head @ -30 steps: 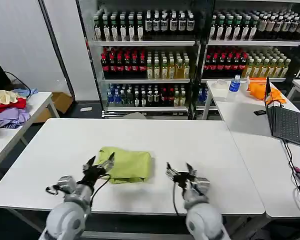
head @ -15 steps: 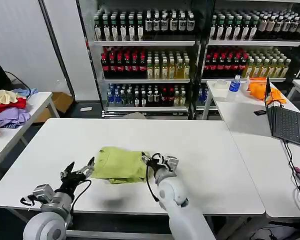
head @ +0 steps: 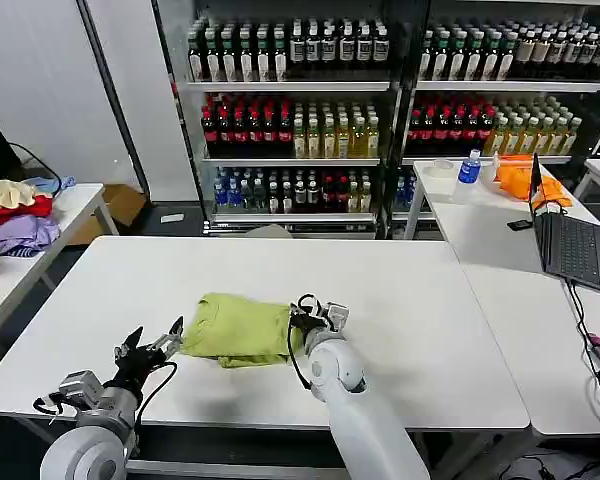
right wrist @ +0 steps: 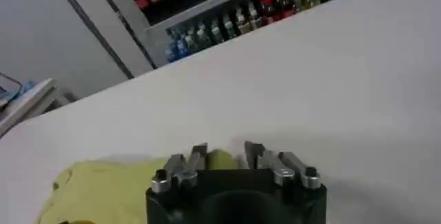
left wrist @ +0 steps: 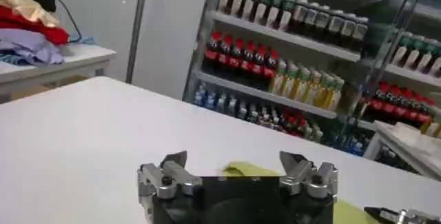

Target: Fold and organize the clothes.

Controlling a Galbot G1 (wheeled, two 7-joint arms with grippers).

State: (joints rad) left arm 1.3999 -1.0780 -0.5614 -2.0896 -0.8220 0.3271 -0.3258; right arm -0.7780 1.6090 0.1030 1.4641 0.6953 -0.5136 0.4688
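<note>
Garment: one plain lime-green short-sleeved cotton T-shirt (head: pixel 238 329), soft and wrinkled, lying bundled flat on the white rectangular table (head: pixel 410 300), toward its near edge and about midway along it. I read its long axis as running side to side across the table, one end toward each arm. Right gripper (head: pixel 307 313): at the shirt's right-hand end, touching or just over the cloth edge, fingers shut, with at most a thin edge of cloth between them; in its own wrist view the green cloth (right wrist: pixel 103 180) lies directly ahead of the fingertips. Left gripper (head: pixel 150 346): just beside the shirt's left-hand end, apart from it, fingers spread wide and empty; the shirt (left wrist: pixel 248 170) shows ahead between them. I judge the right arm the nearer, so the coming move turns on that right-hand edge. Hidden: sleeves, collar and hem, lost in the folds; I cannot tell whether the right fingertips actually press the cloth.
</note>
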